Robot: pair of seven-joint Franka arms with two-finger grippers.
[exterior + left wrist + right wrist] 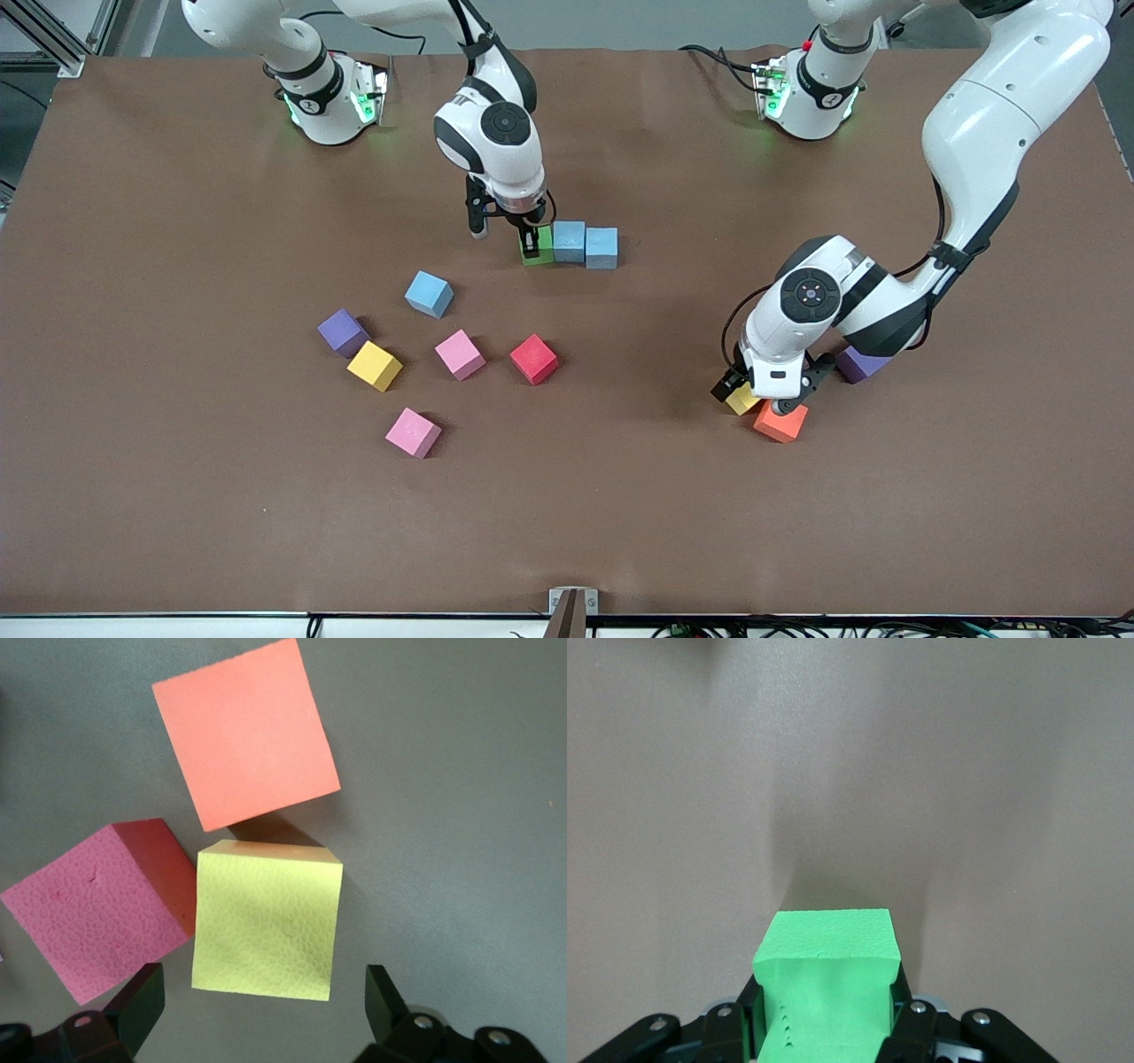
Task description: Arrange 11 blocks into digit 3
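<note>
**Third cube of the top bar being set; left arm lining up its pick**

While the right gripper (530, 237) is down at the table with the green block (537, 248) pinched between its fingers, the first row of the digit 3 stands at three cubes; the green block sits directly below this gripper, touching the nearer of two light blue blocks (570, 241), with the second light blue block (601, 247) just beside that one toward the left arm's end. In the right wrist view the green block (828, 979) fills the gap between the pads — clamped, not yet let go.

The left gripper (769, 400) hangs low with jaws spread wide and nothing in them; the left wrist view shows a yellow block (266, 920) just ahead of its open fingertips (385, 992), an orange block (245, 742) next past it, and a third cube crowding one side.

Judgement: the placing step is nearly done; next the right gripper should let go and lift straight up so the row is not dragged. The left must descend squarely over the yellow block — the neighbours are close enough to be nudged.

Six loose cubes lie well apart from either gripper, toward the right arm's end.

Markings: no readable brand, label or writing on the blocks or the table.
</note>
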